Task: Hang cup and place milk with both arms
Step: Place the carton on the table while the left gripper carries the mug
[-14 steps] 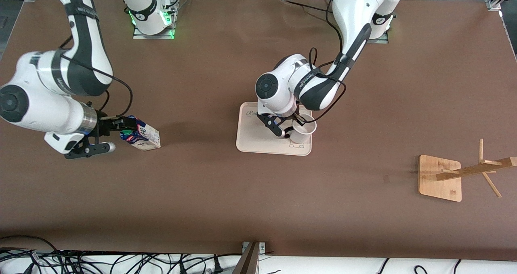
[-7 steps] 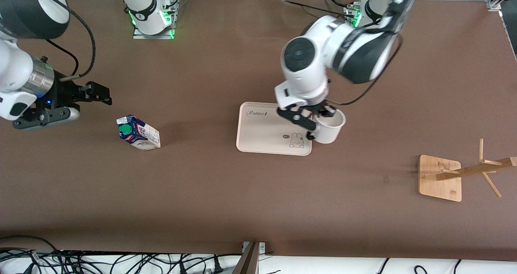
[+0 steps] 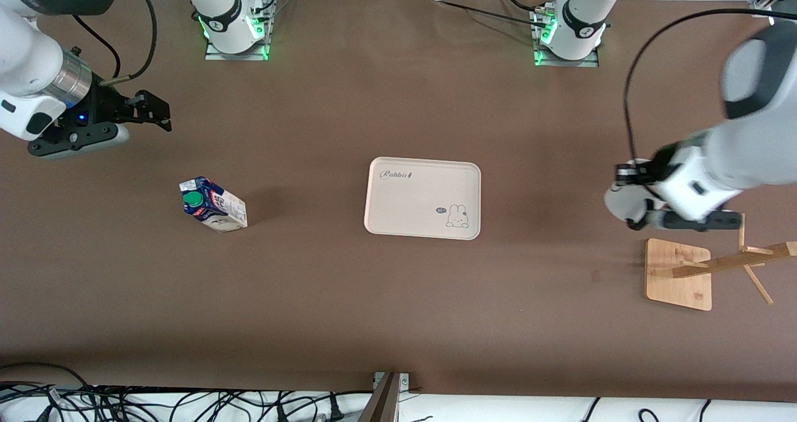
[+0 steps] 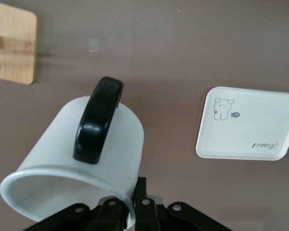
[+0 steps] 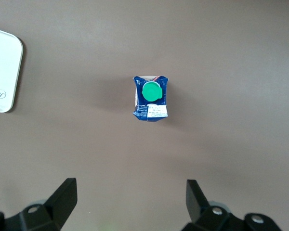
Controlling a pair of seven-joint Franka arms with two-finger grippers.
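The white cup [image 4: 86, 159] with its black loop handle [image 4: 98, 120] is held by its rim in my left gripper [image 4: 132, 202], which is shut on it. In the front view the cup [image 3: 621, 203] and left gripper [image 3: 638, 213] are up in the air beside the wooden rack [image 3: 735, 261]. The milk [image 3: 213, 204] stands upright on the table toward the right arm's end, green cap up; it also shows in the right wrist view [image 5: 151, 98]. My right gripper [image 3: 155, 114] is open and empty, up over the table and apart from the milk; it also shows in its own wrist view [image 5: 130, 197].
A cream tray [image 3: 405, 198] with a rabbit drawing lies mid-table with nothing on it; it shows in the left wrist view [image 4: 260, 125] and the right wrist view [image 5: 2, 72]. The rack's square wooden base [image 3: 677, 272] sits near the left arm's end and shows in the left wrist view [image 4: 12, 48].
My left gripper lifted the cup off the tray and carried it toward the rack. My right gripper drew up and away from the milk, open.
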